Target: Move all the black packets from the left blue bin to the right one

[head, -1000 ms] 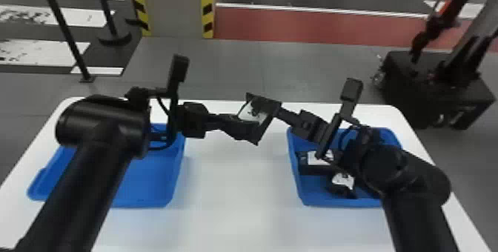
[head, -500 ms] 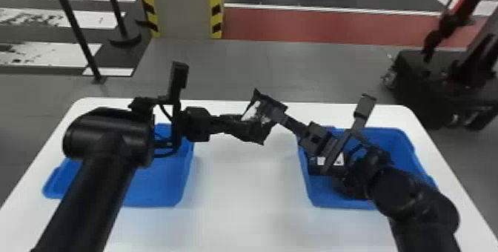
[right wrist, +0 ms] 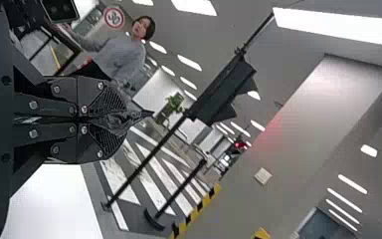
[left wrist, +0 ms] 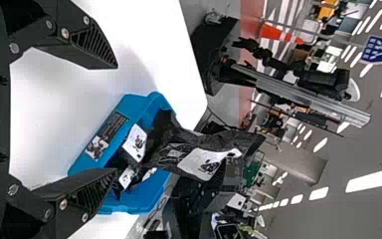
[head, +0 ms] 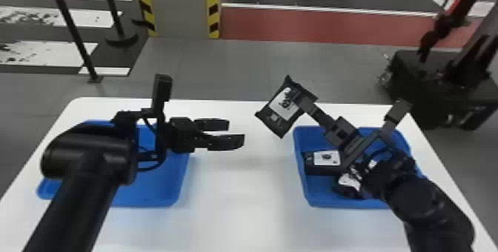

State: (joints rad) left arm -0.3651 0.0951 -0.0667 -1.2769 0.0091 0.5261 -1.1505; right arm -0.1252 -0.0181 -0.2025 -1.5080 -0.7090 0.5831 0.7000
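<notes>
Over the flat white table [head: 241, 203], my black right gripper [head: 302, 101] pinches a square black packet with a white label [head: 283, 106]. My black left gripper [head: 235, 132] has its fingers apart.

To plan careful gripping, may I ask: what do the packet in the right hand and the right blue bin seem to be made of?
The packet looks like thin, slightly glossy plastic film, from its creases and highlights; foil is possible. The right blue bin looks like smooth moulded plastic: even colour, rounded corners.
</notes>
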